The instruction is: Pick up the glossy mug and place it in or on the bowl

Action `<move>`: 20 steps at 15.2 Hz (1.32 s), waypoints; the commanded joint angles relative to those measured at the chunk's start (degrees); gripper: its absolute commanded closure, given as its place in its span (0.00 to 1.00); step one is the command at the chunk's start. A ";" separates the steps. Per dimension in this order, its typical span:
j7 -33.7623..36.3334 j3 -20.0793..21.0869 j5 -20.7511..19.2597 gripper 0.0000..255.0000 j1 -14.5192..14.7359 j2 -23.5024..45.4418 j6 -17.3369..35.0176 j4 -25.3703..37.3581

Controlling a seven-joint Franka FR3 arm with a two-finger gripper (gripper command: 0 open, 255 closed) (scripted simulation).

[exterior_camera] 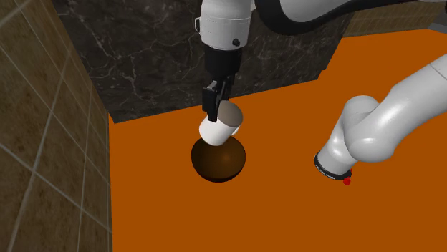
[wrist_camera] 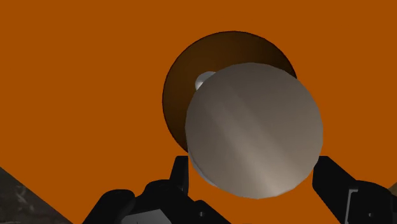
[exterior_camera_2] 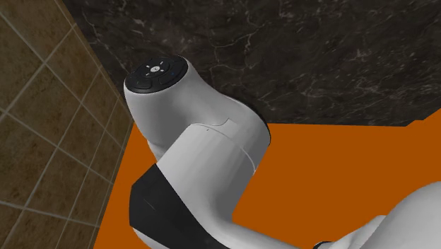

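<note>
Black fingers of the claw [exterior_camera: 214, 114] are pinching the white mug [exterior_camera: 219, 129] between them, and in the wrist view they are pressing in on either side of its glossy grey round face [wrist_camera: 254, 130]. In the shoulder view the mug is hanging tilted just under the claw. Its long axis is running from about 1 o'clock, where the mouth is opening, down to about 7 o'clock, where the closed end is pointing.

The brown bowl [exterior_camera: 218, 161] is sitting at 6 o'clock from the claw, directly beneath the mug, on the orange surface [exterior_camera: 301, 207]. The mug's low edge is overlapping the bowl's rim in that view, and whether the two are touching is not clear. In the wrist view the bowl [wrist_camera: 181, 89] is lying behind the mug and is partly covered by it.

Judging from this, the coming move is turning on a short, straight drop toward 6 o'clock. The tilt is likely sending the mug rolling onto its side once it is let go.
</note>
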 commanded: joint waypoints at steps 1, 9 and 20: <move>-0.16 0.08 0.14 1.00 0.06 -0.13 1.51 -1.61; -0.32 0.84 0.49 1.00 0.28 0.54 7.74 -7.18; -0.33 1.37 0.61 1.00 0.36 1.36 11.51 -10.14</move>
